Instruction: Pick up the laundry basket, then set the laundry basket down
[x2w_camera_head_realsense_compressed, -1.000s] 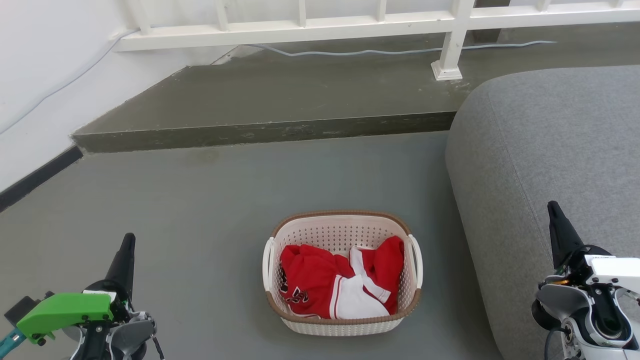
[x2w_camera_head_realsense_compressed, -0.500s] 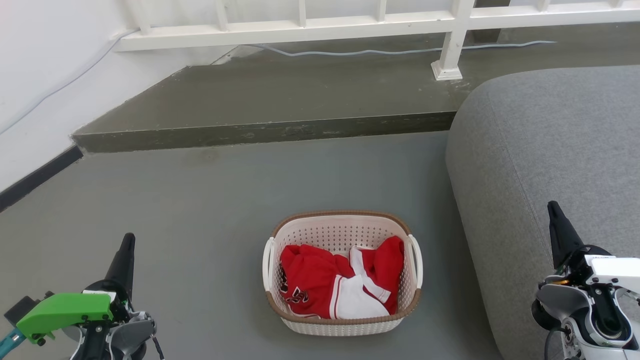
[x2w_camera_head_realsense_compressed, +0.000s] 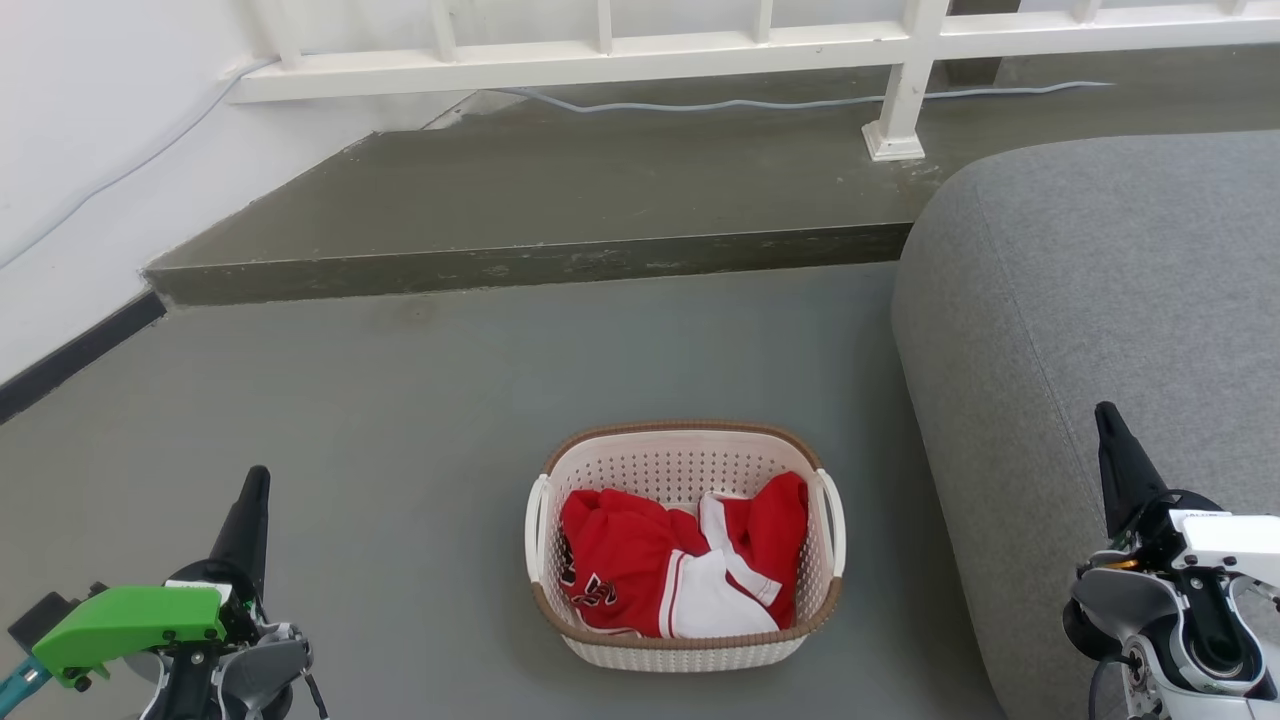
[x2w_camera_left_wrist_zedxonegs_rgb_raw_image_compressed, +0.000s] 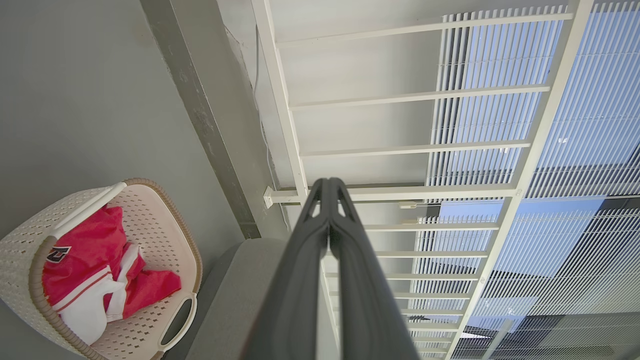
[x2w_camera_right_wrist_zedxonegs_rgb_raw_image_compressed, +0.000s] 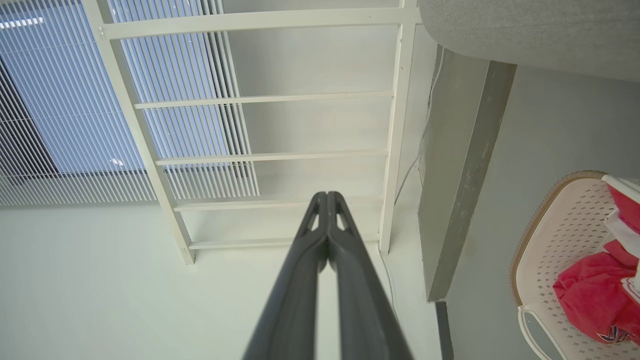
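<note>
The laundry basket (x2w_camera_head_realsense_compressed: 680, 462) is sitting upright on the grey floor (x2w_camera_head_realsense_compressed: 400, 420), low in the middle of the head view and just beside the rounded edge of a grey sofa (x2w_camera_head_realsense_compressed: 1100, 280) on the robot's right; its brown rim is running around the top and a white handle is standing out at each side; red and white clothing (x2w_camera_head_realsense_compressed: 670, 575) is lying bunched inside it, possibly a sports jersey, though the folds are hiding most of the printed mark; the left tool (x2w_camera_head_realsense_compressed: 254, 495) is hanging at the lower left, well apart from the basket, its two dark fingers pressed together and holding nothing; the right tool (x2w_camera_head_realsense_compressed: 1110, 430) is hanging at the lower right in front of the sofa, likewise closed on nothing; in the left wrist view the left tool (x2w_camera_left_wrist_zedxonegs_rgb_raw_image_compressed: 328, 200) is showing its fingers meeting along their length, with the basket (x2w_camera_left_wrist_zedxonegs_rgb_raw_image_compressed: 155, 220) lying off to one side near the sofa; in the right wrist view the right tool (x2w_camera_right_wrist_zedxonegs_rgb_raw_image_compressed: 326, 202) is showing the same closed pair, with part of the basket (x2w_camera_right_wrist_zedxonegs_rgb_raw_image_compressed: 560, 225) sitting at the frame's edge; beyond the basket a raised dark step (x2w_camera_head_realsense_compressed: 560, 190) is crossing the floor, and a white railing (x2w_camera_head_realsense_compressed: 620, 60) is standing on it with a pale cable (x2w_camera_head_realsense_compressed: 700, 103) trailing along its base.
</note>
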